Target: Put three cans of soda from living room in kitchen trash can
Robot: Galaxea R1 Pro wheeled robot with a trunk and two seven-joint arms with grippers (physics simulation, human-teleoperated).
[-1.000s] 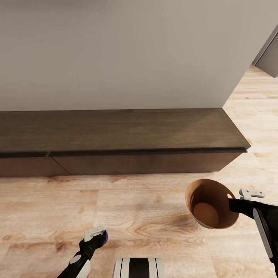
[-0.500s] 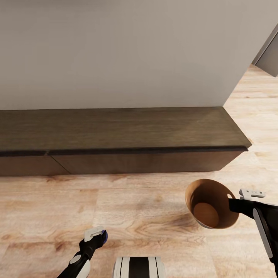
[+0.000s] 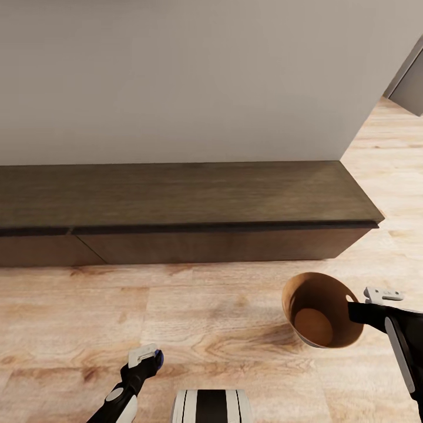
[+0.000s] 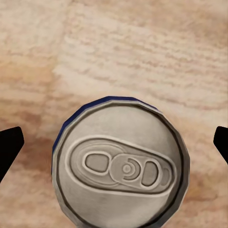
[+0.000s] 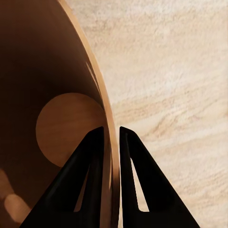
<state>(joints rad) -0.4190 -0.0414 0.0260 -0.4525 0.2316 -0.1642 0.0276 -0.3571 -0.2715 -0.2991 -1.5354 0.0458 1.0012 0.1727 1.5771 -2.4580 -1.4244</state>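
My left gripper (image 3: 154, 357) hangs low over the light wood floor, open above the blue soda can (image 3: 158, 355). In the left wrist view the can's grey metal top (image 4: 121, 166) with its pull tab sits between the black fingertips (image 4: 9, 147). My right gripper (image 3: 352, 310) is shut on the rim of the trash can (image 3: 314, 326), which is brown inside and has nothing in it. In the right wrist view the two fingers (image 5: 92, 156) pinch the bin's wall (image 5: 47, 71). The two orange cans are out of view.
A long dark wood cabinet (image 3: 176, 194) runs along a plain pale wall (image 3: 176, 76) ahead. Past the cabinet's right end the wood floor (image 3: 388, 153) continues toward a grey doorway (image 3: 408, 82). My base (image 3: 211, 406) shows at the picture's lower edge.
The cabinet sits slightly higher in the picture, so the camera has shifted a little. My right gripper keeps its hold, and both grippers keep their places relative to me.
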